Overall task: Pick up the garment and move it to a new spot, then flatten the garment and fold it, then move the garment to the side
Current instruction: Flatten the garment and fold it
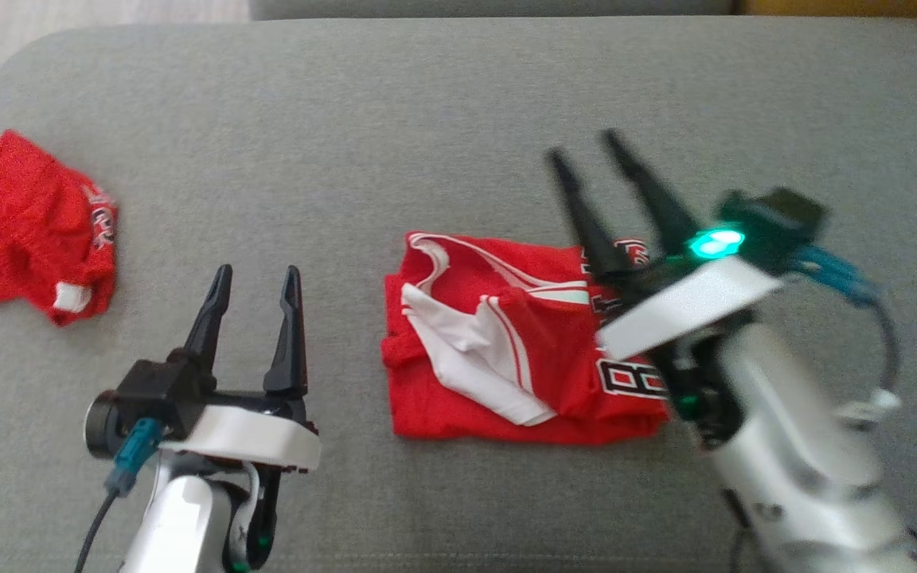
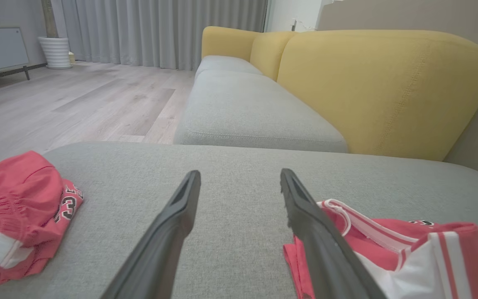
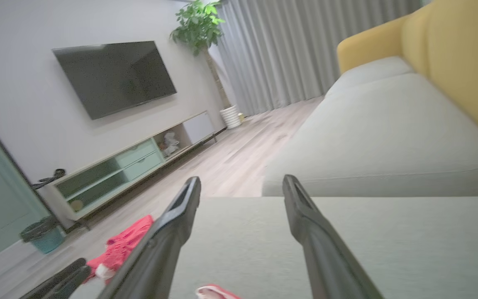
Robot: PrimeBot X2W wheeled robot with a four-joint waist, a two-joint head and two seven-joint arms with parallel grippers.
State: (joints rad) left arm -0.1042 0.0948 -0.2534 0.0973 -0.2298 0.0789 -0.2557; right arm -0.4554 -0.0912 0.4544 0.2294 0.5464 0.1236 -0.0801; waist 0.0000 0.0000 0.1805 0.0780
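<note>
The garment [image 1: 506, 350], a red jersey with white trim and black-and-white lettering, lies folded into a rough rectangle on the grey cushion [image 1: 442, 119], a little to the right of the middle in the head view. The right claw [image 1: 584, 146] stands over the garment's 3 o'clock edge, its pale forearm coming in from 5 o'clock. Its two dark fingers cross the lettered end and point toward 11 o'clock, past the top hem. They are spread wide and released, with nothing between them. Whether they brush the cloth cannot be told. In its own wrist view the right claw [image 3: 241, 179] frames bare cushion, with only a sliver of the garment [image 3: 216, 292] at 6 o'clock. The left claw [image 1: 258, 274] sits at the garment's 9 o'clock, apart from it, fingers pointing to 12 o'clock and likewise spread and empty. In the left wrist view, the left claw [image 2: 240, 173] has the garment [image 2: 430, 257] at 4 o'clock, its near corner partly behind the right-hand finger. A second red garment [image 1: 25, 223] lies crumpled at the cushion's 9 o'clock edge, well apart from the folded one. Beyond the cushion are a yellow sofa back [image 2: 380, 87] and a wooden floor [image 2: 77, 104].
</note>
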